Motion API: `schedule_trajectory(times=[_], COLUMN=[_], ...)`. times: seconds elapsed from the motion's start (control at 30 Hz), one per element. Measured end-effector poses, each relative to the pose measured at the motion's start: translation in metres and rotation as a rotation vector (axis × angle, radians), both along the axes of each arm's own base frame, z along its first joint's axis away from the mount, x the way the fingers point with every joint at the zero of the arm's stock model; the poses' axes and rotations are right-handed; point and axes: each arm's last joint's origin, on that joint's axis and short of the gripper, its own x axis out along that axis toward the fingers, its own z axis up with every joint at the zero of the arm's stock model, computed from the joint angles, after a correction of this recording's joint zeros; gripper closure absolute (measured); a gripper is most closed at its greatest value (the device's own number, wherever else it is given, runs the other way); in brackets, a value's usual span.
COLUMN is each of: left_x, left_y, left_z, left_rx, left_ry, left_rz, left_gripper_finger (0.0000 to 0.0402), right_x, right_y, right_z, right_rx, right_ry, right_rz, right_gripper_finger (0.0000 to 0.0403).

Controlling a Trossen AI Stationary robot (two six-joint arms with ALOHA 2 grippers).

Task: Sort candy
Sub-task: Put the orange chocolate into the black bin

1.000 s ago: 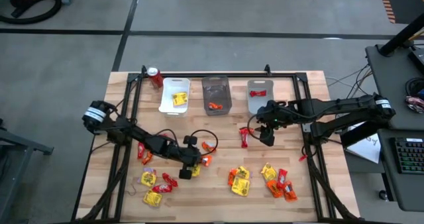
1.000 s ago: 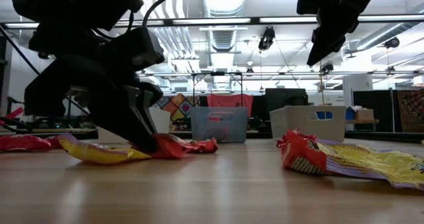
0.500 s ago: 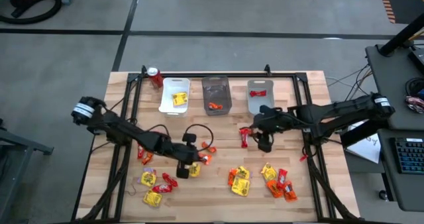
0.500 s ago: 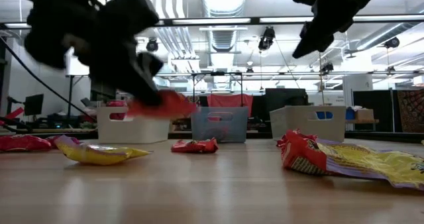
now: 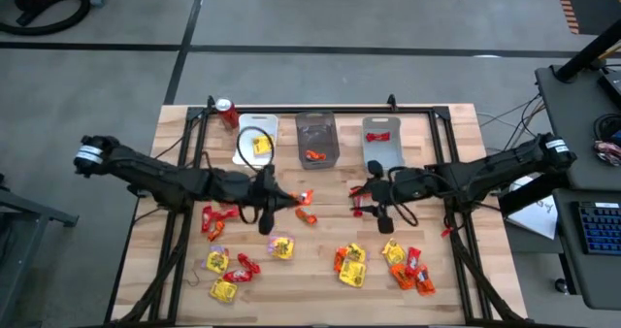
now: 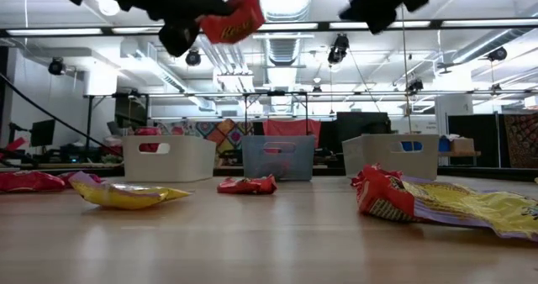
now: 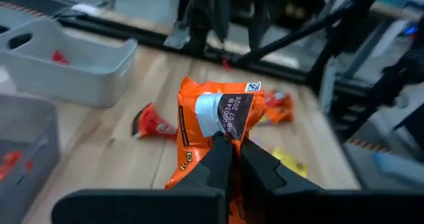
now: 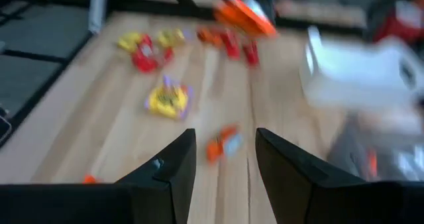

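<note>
My left gripper (image 5: 281,202) is shut on an orange candy packet (image 5: 303,198) and carries it high above the table; the low view shows the packet (image 6: 231,19) near the top. My right gripper (image 5: 378,210) hangs open in the air, over a red packet (image 5: 359,200) that lies flat on the wood. In the right wrist view an orange-red packet (image 8: 222,144) lies on the table between the open fingers, untouched. More yellow, orange and red packets (image 5: 351,265) lie scattered along the near half of the table. My left gripper pinches the orange packet between its two fingers (image 7: 222,159) at the packet's lower edge (image 7: 213,136). The packet is lifted clear of the table and stands up beyond the fingertips, crumpled, its silver-and-dark printed patch facing the wrist camera.
Three bins stand in a row at the far edge: white (image 5: 257,139), dark clear (image 5: 316,139) and grey (image 5: 380,139), each with candy inside. A red soda can (image 5: 227,112) stands left of them. A black frame (image 5: 194,173) edges the table. Bare wood lies mid-table.
My left gripper has risen from the table with the orange packet and moved toward the far edge; the packet is now lifted clear, while a yellow packet beside it stays on the wood. My right gripper has drifted toward the near edge and slightly left.
</note>
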Motion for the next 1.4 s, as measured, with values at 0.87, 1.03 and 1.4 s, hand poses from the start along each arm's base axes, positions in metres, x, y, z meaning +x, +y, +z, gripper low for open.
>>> schedule_trajectory(times=[0.87, 1.03, 1.4], left_x=[0.025, 0.026, 0.026], left_y=[0.005, 0.005, 0.006], left_z=[-0.015, -0.017, -0.016], left_rx=[-0.07, -0.069, -0.063], left_ry=[-0.059, -0.055, -0.058], left_rz=[-0.036, -0.036, -0.03], left_gripper_finger=[0.0401, 0.0401, 0.0401], right_x=[0.083, 0.087, 0.087], right_y=[0.01, 0.007, -0.001], right_z=[-0.015, -0.016, -0.017], right_rx=[-0.311, -0.314, -0.31], right_ry=[-0.169, -0.167, -0.15], right_rz=[-0.015, 0.005, -0.004], right_gripper_finger=[0.0241, 0.0268, 0.0389])
